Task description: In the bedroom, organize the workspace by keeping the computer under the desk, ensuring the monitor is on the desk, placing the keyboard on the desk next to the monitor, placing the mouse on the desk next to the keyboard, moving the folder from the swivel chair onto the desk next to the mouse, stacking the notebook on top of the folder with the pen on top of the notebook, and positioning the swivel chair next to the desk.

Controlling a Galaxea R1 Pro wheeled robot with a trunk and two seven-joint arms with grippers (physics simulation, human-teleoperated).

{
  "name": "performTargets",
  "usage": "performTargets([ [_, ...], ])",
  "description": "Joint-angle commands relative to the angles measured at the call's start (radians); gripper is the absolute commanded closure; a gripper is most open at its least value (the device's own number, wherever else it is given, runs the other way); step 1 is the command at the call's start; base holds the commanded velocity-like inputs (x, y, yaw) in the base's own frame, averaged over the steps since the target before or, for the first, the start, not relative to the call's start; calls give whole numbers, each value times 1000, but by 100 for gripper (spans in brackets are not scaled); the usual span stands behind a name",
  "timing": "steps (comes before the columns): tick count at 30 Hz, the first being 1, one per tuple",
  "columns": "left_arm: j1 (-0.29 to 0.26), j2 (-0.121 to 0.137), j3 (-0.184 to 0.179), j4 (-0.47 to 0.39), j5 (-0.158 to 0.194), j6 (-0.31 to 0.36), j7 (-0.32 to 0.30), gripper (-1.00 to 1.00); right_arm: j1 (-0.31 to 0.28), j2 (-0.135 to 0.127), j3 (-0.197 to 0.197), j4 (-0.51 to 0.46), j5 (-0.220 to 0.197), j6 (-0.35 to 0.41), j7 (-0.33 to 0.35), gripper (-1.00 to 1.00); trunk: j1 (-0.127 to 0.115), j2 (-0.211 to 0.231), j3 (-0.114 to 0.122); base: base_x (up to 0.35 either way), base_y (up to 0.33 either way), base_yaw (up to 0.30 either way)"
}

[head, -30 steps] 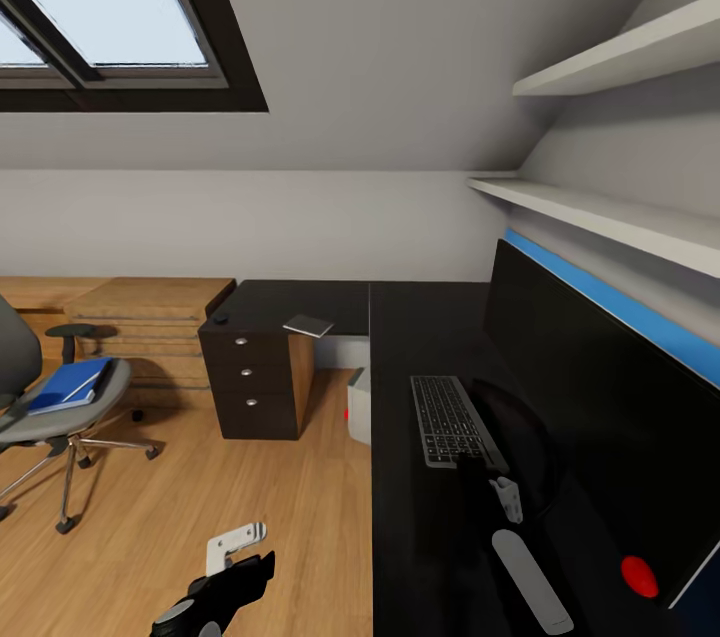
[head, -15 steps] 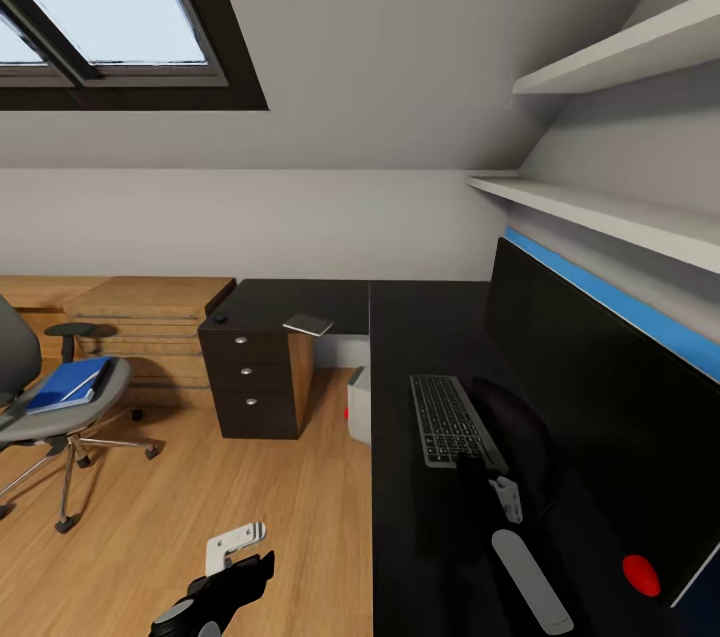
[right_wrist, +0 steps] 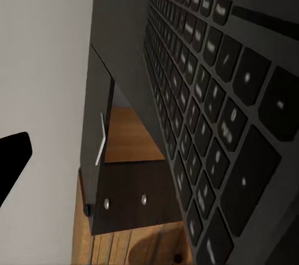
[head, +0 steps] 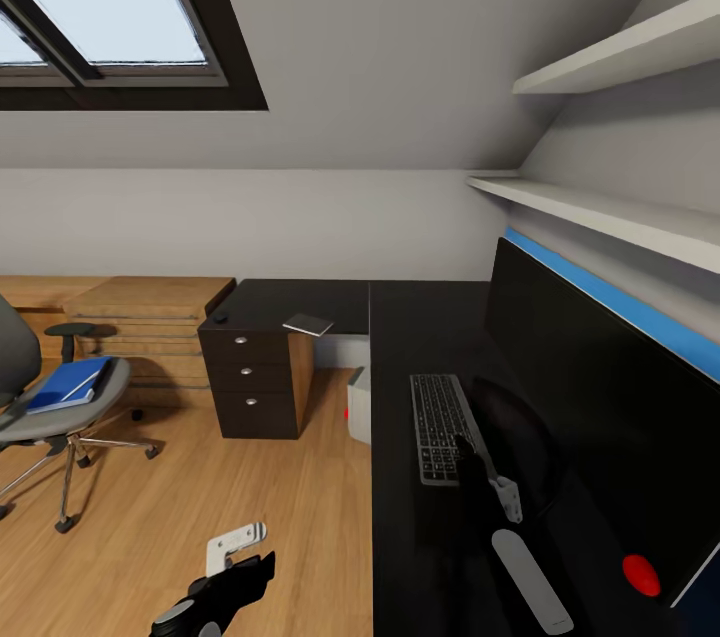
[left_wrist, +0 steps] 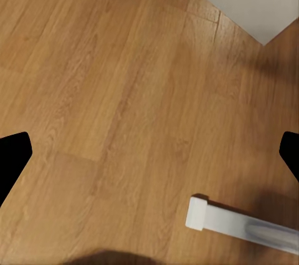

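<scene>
My right jaws (head: 487, 477), grip state hidden, sit at the keyboard's (head: 443, 414) six-o'clock end. It looks stiff, light, slippery; pinch its thin edge. Left jaws (head: 236, 539) spread wide.

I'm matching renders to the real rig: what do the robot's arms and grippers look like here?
In the head view the left arm is a glossy black rounded shell with a grey joint cap, ending in a white angular gripper piece. The right arm carries a long pale grey oval panel on a dark body, with a small white bracket near the gripper. In the wrist views the fingertips are flat black.
</scene>
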Motion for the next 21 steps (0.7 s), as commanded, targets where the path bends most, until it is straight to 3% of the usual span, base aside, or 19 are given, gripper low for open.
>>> performTargets([
  [1, 0, 0, -1, -1, 11, 2, 8, -100, -1, -1, 3, -1, -9, -7, -4, -100, 0, -1, -1, 0, 0, 0],
  [21, 0, 3, -1, 2, 10, 2, 4, -100, -1, -1, 3, 0, -9, -9, -3, -100, 0, -1, -1, -37, -31, 0],
])
